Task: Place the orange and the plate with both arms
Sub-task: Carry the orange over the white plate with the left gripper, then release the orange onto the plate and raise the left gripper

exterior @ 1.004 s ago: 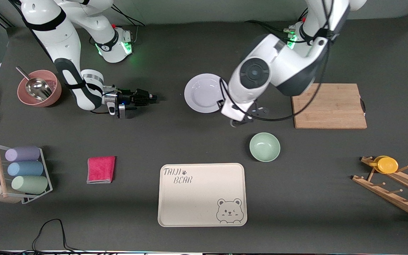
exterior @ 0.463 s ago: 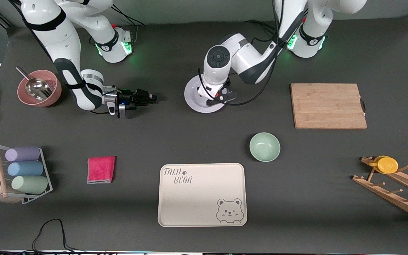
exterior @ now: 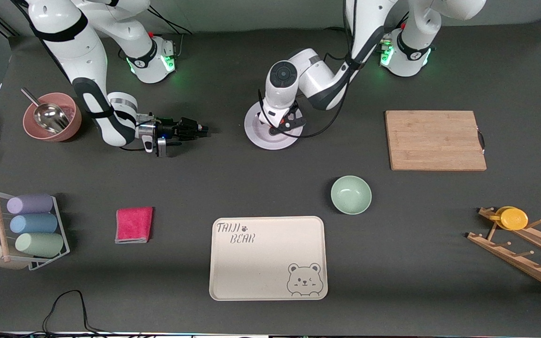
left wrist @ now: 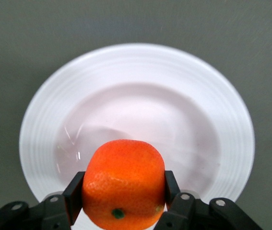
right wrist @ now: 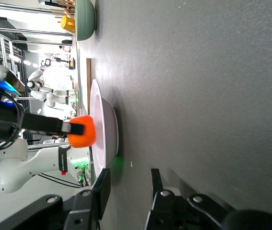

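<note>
The white plate (exterior: 260,137) lies on the dark table between the two arms' bases. My left gripper (exterior: 285,124) hangs low over the plate's centre, shut on the orange (left wrist: 124,184). In the left wrist view the orange sits squeezed between both pads, just above the plate (left wrist: 140,91). My right gripper (exterior: 203,128) is open and empty, low over the table beside the plate, toward the right arm's end. The right wrist view shows its own gripper (right wrist: 128,184) open, with the plate (right wrist: 105,129) edge-on and the orange (right wrist: 82,132) held over it.
A pale green bowl (exterior: 351,195) and a cream tray (exterior: 268,257) lie nearer the camera. A wooden board (exterior: 435,140) lies toward the left arm's end. A pink bowl with a scoop (exterior: 52,117), a red cloth (exterior: 134,224) and a cup rack (exterior: 26,230) stand toward the right arm's end.
My left arm has swung from over the bare table beside the board to over the plate and come down with the orange. The right arm has not moved.
</note>
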You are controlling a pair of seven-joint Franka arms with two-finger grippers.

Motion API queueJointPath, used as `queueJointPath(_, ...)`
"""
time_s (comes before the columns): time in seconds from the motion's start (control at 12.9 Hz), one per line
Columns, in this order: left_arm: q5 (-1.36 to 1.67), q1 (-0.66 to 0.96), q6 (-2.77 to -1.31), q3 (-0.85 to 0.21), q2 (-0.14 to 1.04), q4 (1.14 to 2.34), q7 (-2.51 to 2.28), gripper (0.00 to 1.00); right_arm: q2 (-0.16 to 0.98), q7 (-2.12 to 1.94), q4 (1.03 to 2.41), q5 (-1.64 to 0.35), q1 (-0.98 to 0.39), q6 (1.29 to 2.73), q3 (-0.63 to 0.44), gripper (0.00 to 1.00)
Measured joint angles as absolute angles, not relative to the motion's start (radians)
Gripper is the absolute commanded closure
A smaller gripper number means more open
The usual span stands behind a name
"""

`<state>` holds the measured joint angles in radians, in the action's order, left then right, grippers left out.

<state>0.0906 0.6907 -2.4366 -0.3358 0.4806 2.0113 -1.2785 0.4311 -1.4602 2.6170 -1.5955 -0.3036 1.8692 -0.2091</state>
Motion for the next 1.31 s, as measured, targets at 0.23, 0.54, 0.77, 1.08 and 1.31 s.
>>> queueJointPath(0.23, 0.039, 0.709, -2.472, -0.336, 0.524, 2.011, -1.339, 1.00, 0.433, -1.464, 2.617, -1.595, -0.303, 1.869, -0.209, 0.59)
queueJointPath(0.54, 0.027, 0.710, -2.476, -0.336, 0.528, 2.009, -1.362, 0.00, 0.434, -1.465, 2.617, -1.595, -0.303, 1.860, -0.209, 0.59)
queueJointPath(0.77, 0.022, 0.709, -2.479, -0.331, 0.530, 2.009, -1.372, 0.00, 0.434, -1.465, 2.617, -1.595, -0.303, 1.859, -0.209, 0.59)
queueJointPath(1.08, 0.016, 0.685, -2.424, -0.319, 0.503, 1.987, -1.370, 0.00, 0.435, -1.466, 2.617, -1.595, -0.302, 1.853, -0.209, 0.59)
queueJointPath(1.31, 0.012, 0.573, -2.195, -0.315, 0.403, 1.925, -1.249, 0.00, 0.436, -1.466, 2.617, -1.595, -0.302, 1.849, -0.209, 0.59)
